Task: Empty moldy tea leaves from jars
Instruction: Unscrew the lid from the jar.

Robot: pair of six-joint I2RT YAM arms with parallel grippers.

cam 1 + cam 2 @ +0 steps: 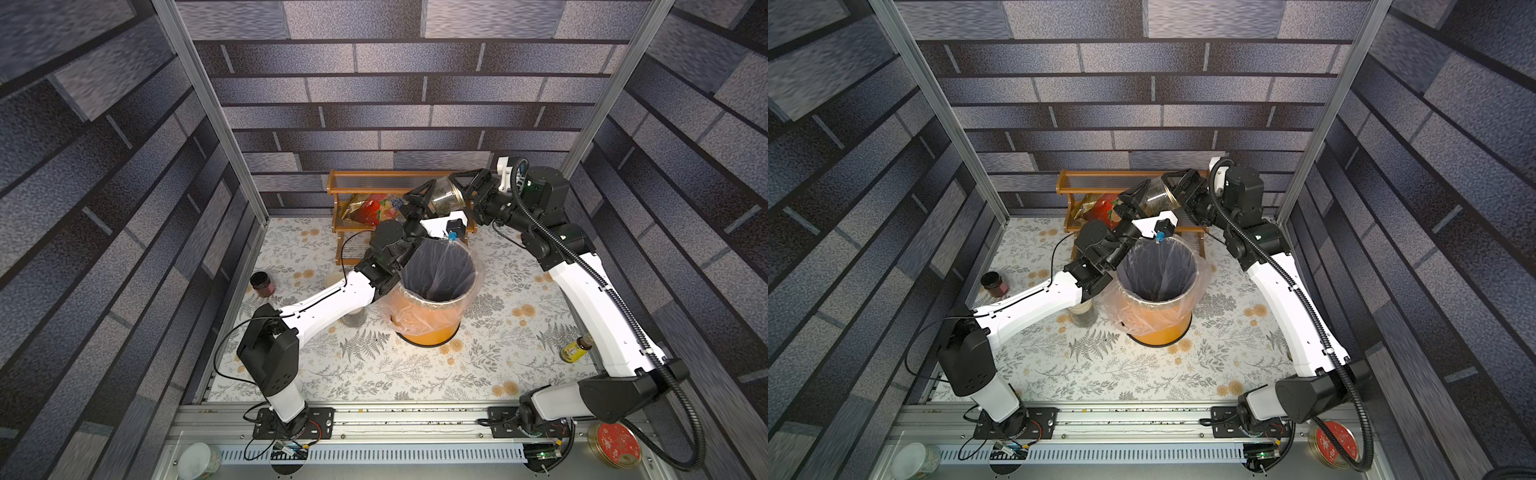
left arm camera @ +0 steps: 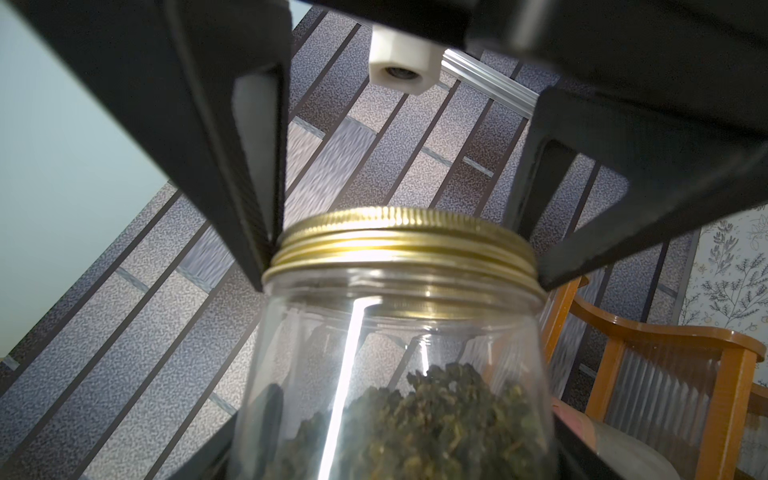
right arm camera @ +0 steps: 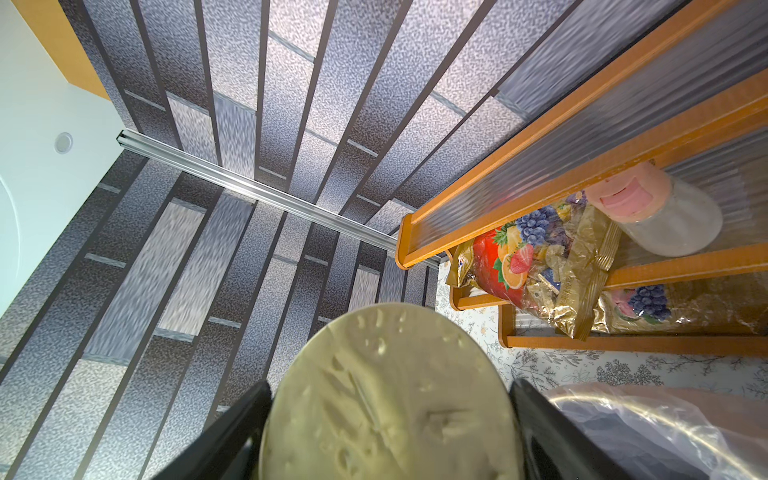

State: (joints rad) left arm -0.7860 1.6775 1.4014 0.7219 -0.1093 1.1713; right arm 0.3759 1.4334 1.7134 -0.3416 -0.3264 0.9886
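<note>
The left claw [image 1: 424, 200] clamps the body of a clear glass cylindrical jar [image 2: 395, 353]; the right claw [image 2: 401, 266] pinches its ribbed gold metal screw lid [image 2: 403, 239] from both sides. Dark green tea leaves [image 2: 436, 411] lie inside, at the left claw's end. An orange plastic-lined bin [image 1: 432, 328] stands below both claws. Beside them, a gold fruit-printed bag [image 3: 540, 266] carries lettering too small to read.

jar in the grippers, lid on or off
on: the gold-sided lid caps the jar, tea leaves inside

Left tool [image 1: 432, 200] opposite right tool [image 1: 459, 192]
</note>
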